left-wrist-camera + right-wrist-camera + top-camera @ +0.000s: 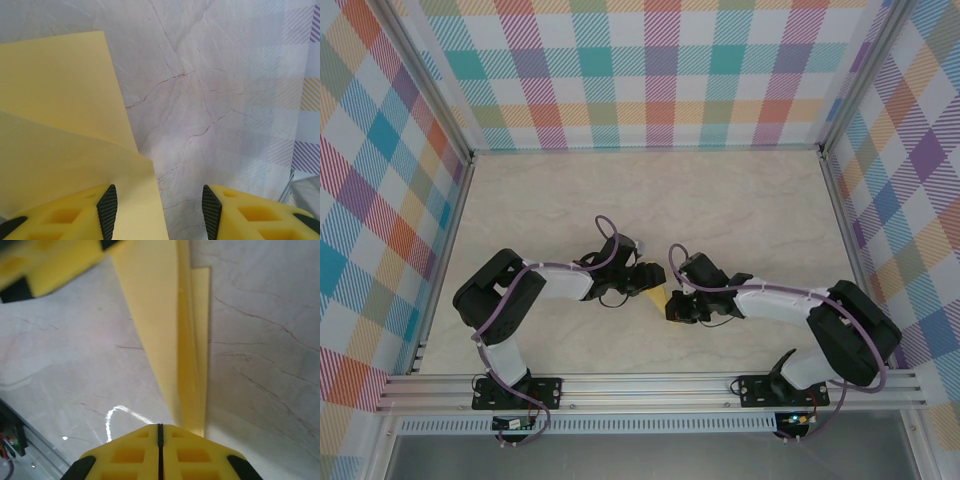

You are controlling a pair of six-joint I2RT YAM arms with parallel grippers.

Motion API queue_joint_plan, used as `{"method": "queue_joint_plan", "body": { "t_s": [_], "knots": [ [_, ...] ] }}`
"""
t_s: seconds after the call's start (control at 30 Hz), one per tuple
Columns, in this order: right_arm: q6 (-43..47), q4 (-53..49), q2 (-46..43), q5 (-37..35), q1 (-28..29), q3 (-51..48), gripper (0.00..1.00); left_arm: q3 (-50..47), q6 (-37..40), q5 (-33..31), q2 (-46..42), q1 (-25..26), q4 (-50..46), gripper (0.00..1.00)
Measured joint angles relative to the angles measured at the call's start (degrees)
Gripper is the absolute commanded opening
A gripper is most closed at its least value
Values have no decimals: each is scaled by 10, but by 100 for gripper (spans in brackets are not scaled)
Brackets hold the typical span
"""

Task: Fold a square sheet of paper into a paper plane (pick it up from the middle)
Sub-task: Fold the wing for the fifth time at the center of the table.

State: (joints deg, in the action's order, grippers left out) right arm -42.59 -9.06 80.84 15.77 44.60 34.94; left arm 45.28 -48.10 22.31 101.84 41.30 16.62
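Now the yellow sheet of paper (pixel 658 296) sits between the two hands, near the front middle of the marbled bench (pixel 720 200), and is already folded into layers. From above, the left hand (pixel 648 280) and the right hand (pixel 672 305) meet over it, and just a small yellow wedge shows between them.

On the left wrist camera, the left hand (pixel 159 205) has its fingers spread apart with the paper's edge between them. The paper (pixel 60 125) lies to the left in two overlapping layers, the nearer one reaching down over the left finger (pixel 106 210).

On the right wrist camera, the right hand (pixel 160 440) has its fingers pressed together. The paper (pixel 160 315) stands on edge, lifted off the bench (pixel 260 365) with a shadow beneath it, and its narrow lower end runs in at the fingertips, seemingly pinched there. A yellow finger of the left hand (pixel 50 265) touches the paper's far end. Plaid walls (pixel 660 70) surround the bench.
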Motion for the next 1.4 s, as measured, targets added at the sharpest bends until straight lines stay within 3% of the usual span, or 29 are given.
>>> {"method": "queue_joint_plan", "body": {
  "t_s": [0.2,0.87,1.4],
  "knots": [
    [-12,34,28,28,0,12,8,0,0,0,0,0,0,51],
    [-91,137,85,3,-34,-13,6,0,2,2,0,0,0,51],
    [-86,120,24,21,-35,-17,9,11,10,4,3,0,-17,51]
  ]
}}
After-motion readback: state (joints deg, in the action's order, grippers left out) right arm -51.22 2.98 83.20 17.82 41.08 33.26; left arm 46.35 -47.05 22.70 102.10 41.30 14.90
